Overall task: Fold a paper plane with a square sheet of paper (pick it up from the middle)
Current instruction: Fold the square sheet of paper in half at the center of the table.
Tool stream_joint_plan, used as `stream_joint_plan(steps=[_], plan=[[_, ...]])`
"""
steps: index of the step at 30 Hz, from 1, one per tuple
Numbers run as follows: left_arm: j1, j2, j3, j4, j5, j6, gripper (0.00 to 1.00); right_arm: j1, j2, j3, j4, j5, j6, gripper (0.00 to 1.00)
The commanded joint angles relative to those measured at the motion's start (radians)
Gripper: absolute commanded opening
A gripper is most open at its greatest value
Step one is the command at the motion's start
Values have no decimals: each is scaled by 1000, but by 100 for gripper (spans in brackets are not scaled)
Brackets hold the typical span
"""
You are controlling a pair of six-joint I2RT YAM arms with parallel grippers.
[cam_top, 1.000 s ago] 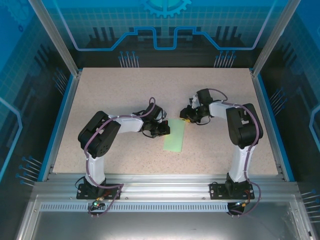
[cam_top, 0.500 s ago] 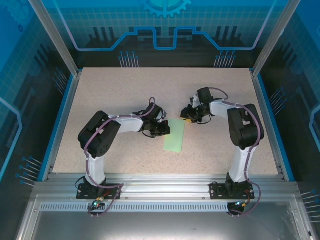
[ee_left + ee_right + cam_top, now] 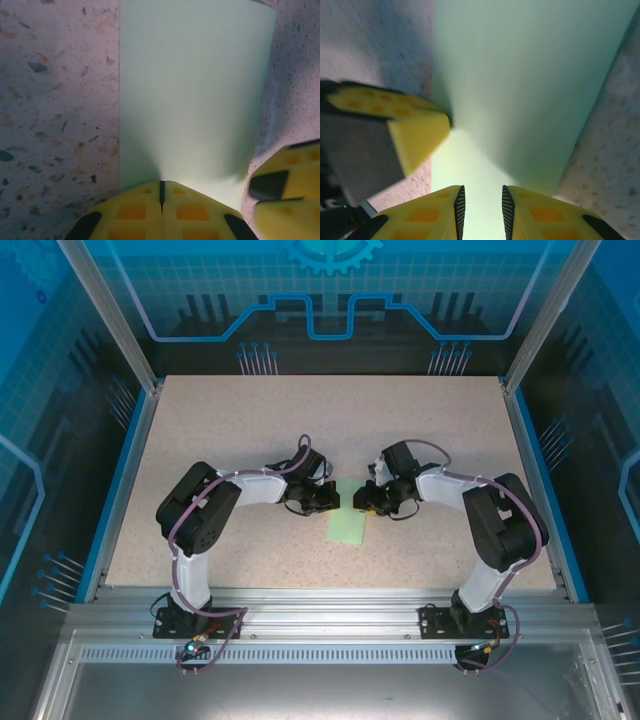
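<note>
Right gripper (image 3: 366, 502), jaws narrowly parted and empty, has swung in over the pale mint-green folded paper sheet (image 3: 347, 530). Left gripper (image 3: 326, 502) is fully closed, apparently pinning its edge. Creasing likely next.

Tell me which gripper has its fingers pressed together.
The left gripper: its yellow fingers meet with no gap at the paper's edge. The right gripper shows a gap, with paper visible through it.

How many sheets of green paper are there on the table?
1. The pale green paper lies as a narrow rectangle near the middle of the table. The left gripper and the right gripper are on either side of its middle. Further layers beneath it could be hidden.
</note>
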Motion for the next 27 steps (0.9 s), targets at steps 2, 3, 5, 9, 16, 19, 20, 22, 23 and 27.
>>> stream_joint_plan(steps=[2,3,5,9,16,19,20,22,23,27], plan=[[-9,-11,9,-95,2,21,0,25,11,-65,54,17,30,28],[-9,-12,9,-94,2,21,0,23,18,-73,46,33,29,28],[-8,-13,8,-93,4,20,0,25,15,-84,41,42,27,28],[-9,-21,3,-91,3,17,0,43,-47,-89,22,27,17,29],[-9,-28,7,-90,5,14,0,109,-113,-130,21,-2,25,30],[-8,-29,9,-89,7,12,0,119,-91,-168,40,6,45,29],[-9,-30,8,-90,8,11,0,121,-88,-187,52,6,51,29],[-9,-34,6,-89,8,12,0,122,-90,-219,69,-4,56,29],[-9,-36,6,-91,9,13,0,121,-94,-230,72,-5,54,29],[-9,-40,11,-96,15,15,0,123,-141,-247,65,-26,52,30]])
